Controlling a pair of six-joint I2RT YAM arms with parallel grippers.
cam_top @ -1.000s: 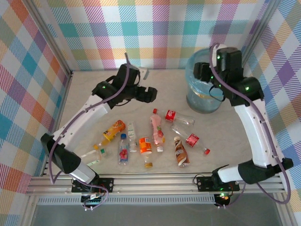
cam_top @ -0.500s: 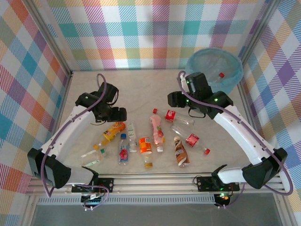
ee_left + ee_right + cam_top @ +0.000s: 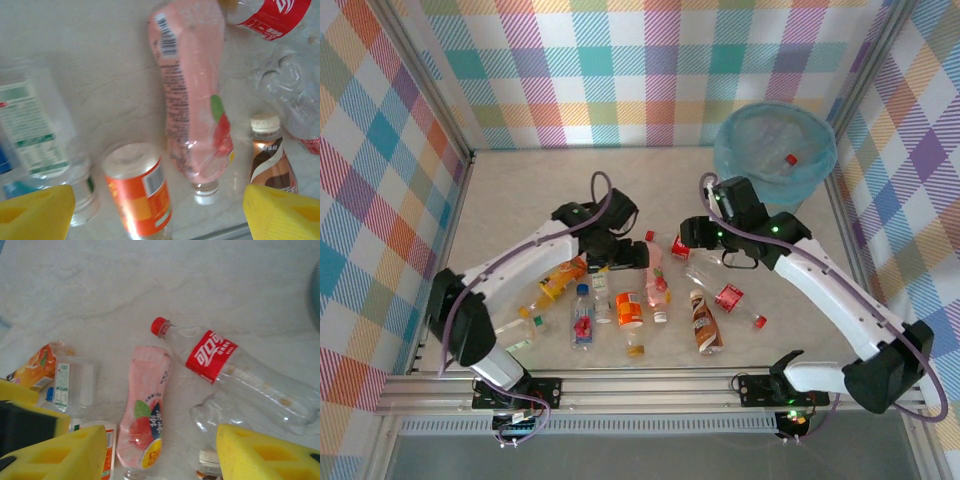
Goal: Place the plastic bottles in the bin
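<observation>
Several plastic bottles lie in the table's middle. Among them are a pink bottle (image 3: pixel 655 272), an orange-labelled bottle (image 3: pixel 629 310), a red-labelled clear bottle (image 3: pixel 705 250) and a brown bottle (image 3: pixel 704 322). My left gripper (image 3: pixel 630 257) hovers open over the pink bottle (image 3: pixel 195 95) and the orange-labelled bottle (image 3: pixel 140 192), holding nothing. My right gripper (image 3: pixel 687 233) is open too, above the pink bottle (image 3: pixel 145 407) and the red-labelled bottle (image 3: pixel 240 375), with nothing in it. The bin (image 3: pixel 775 150) stands at the back right, a red cap showing inside.
More bottles lie left of the group: an orange one (image 3: pixel 563 277), a green-labelled clear one (image 3: pixel 601 290), a blue-capped one (image 3: pixel 582 320) and a clear one (image 3: pixel 515 333). A crushed red-labelled bottle (image 3: pixel 725 293) lies to the right. Checked walls close three sides.
My left arm swung from the table's left to over the pink bottle. My right arm came away from the bin and moved down-left toward the red-labelled bottle.
</observation>
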